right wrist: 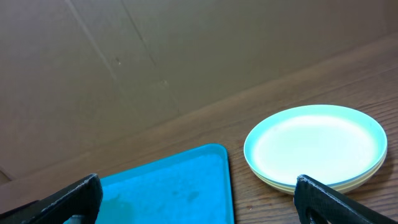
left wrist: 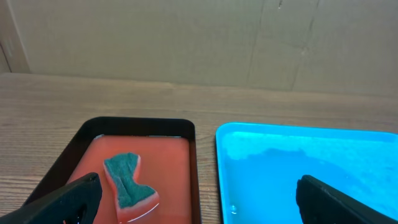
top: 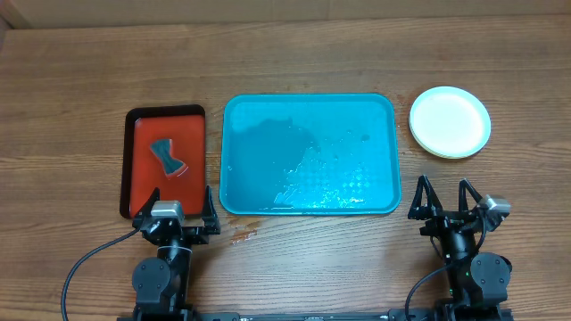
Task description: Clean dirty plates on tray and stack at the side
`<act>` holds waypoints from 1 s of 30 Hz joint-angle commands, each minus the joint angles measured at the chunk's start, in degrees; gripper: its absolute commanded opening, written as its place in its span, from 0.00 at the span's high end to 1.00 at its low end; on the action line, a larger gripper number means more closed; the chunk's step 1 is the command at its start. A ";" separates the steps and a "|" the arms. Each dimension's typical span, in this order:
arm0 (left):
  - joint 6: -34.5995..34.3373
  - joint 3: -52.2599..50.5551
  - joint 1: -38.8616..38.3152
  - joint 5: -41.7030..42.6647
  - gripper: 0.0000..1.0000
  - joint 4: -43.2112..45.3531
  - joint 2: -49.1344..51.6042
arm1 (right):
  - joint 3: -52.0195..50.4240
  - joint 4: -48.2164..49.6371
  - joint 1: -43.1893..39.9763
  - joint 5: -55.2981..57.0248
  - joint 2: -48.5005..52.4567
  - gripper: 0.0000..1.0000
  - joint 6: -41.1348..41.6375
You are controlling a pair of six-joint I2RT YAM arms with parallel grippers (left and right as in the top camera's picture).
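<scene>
Left gripper [left wrist: 198,186], glossy rounded-rectangle tray [left wrist: 323,155]

Mid-brown wood-grain table [top: 294,53], filling the overhead view edge to edge; grain running left to right, with darker streaks and swirls. Small pale marks [top: 243,235] on the wood toward the near side. Behind the table, in both wrist views, a plain tan cardboard wall [left wrist: 186,37], upright, crossed by faint creases and slanted seams. Soft, even light throughout; cardboard a shade dimmer than the tabletop.
</scene>
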 commanded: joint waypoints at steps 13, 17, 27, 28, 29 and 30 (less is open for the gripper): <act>0.87 -0.37 0.57 0.68 0.00 0.26 -0.72 | -0.59 0.22 -0.09 -0.55 -0.57 0.00 -14.21; 0.87 -0.37 0.57 0.68 0.00 0.26 -0.72 | -0.59 0.22 -0.11 -0.55 -0.57 0.00 -18.67; 0.87 -0.37 0.57 0.66 0.00 0.26 -0.72 | -0.59 0.28 -0.11 -0.55 -0.57 0.00 -18.64; 0.87 -0.37 0.57 0.68 0.00 0.26 -0.72 | -0.59 0.28 -0.11 -0.55 -0.57 0.00 -18.64; 0.87 -0.37 0.57 0.68 0.00 0.26 -0.72 | -0.59 0.28 -0.11 -0.55 -0.57 0.00 -18.62; 0.87 -0.37 0.57 0.68 0.00 0.26 -0.72 | -0.59 0.28 -0.11 -0.55 -0.57 0.00 -18.64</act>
